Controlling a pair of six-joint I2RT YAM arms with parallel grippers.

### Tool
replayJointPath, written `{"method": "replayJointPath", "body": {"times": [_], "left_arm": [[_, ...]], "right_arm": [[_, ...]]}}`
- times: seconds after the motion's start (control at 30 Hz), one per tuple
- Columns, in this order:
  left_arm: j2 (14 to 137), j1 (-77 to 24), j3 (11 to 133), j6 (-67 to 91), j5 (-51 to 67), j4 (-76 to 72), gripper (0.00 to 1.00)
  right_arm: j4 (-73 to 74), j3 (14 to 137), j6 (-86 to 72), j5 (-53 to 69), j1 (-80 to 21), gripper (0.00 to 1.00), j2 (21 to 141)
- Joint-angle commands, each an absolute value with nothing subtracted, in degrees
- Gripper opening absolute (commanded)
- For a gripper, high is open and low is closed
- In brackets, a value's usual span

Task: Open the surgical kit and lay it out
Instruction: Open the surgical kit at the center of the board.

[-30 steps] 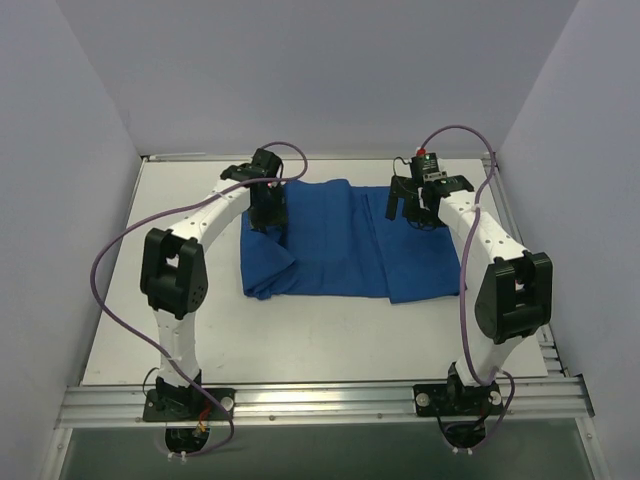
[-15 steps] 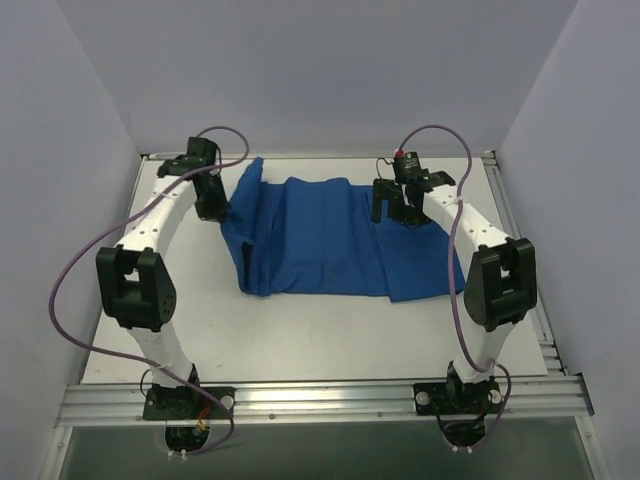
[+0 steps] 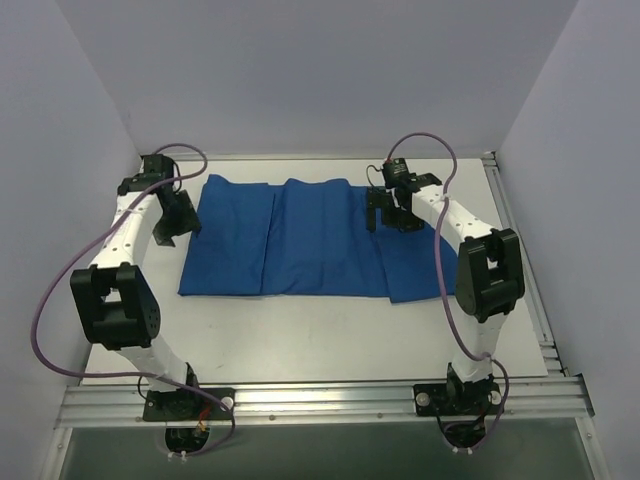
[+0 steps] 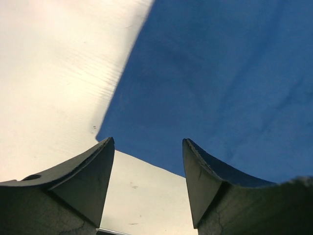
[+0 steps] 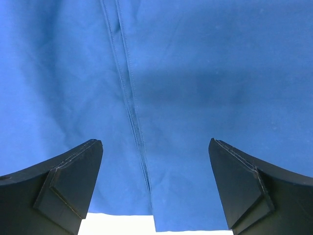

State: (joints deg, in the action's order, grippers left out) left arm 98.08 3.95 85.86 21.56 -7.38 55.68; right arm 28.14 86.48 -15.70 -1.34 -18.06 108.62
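The royal-blue cloth wrap lies spread across the middle of the table, its left flap laid out flat. My left gripper is open and empty at the cloth's left edge; the left wrist view shows a corner of the cloth over bare table. My right gripper is open and empty over the cloth's far right part, above a stitched hem edge. The steel tray and the instruments are hidden.
The white table is boxed in by pale walls at the left, back and right. An aluminium rail runs along the near edge by the arm bases. Purple cables loop off both arms.
My left gripper has swung left and drawn the cloth's left flap out flat, then let go. My right gripper has shifted slightly left over the cloth.
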Motion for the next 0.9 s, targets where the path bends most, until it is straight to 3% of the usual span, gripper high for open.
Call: {"method": "replayJointPath", "body": {"times": [0.0,0.17,0.53,0.63,0.67,0.7,0.87], "left_arm": [[94.56,0.62,89.39,19.95,-7.23,55.63,0.66],[96.68,-6.41,86.93,21.09,-3.18,52.14,0.54],[101.16,-10.46,86.22,23.73,0.0,49.48,0.52],[101.69,-10.37,85.7,23.99,0.0,49.57,0.52],[101.69,-10.37,85.43,24.08,0.0,48.96,0.52],[101.69,-10.46,85.17,24.08,0.0,48.87,0.52],[102.65,-10.2,84.55,24.52,1.49,48.51,0.51]], "right_arm": [[31.11,87.19,-14.59,-4.83,-19.95,0.94,110.47],[30.15,88.32,-14.94,-5.62,-21.27,0.85,113.81],[32.69,91.5,-16.26,-17.22,-23.2,0.73,121.64],[33.22,91.14,-16.52,-19.59,-23.03,0.64,122.25],[33.31,90.88,-16.52,-19.95,-22.94,0.52,122.26],[33.48,90.79,-16.52,-20.3,-22.85,0.47,122.26],[34.01,91.32,-16.26,-22.67,-22.33,0.29,121.29]]}}
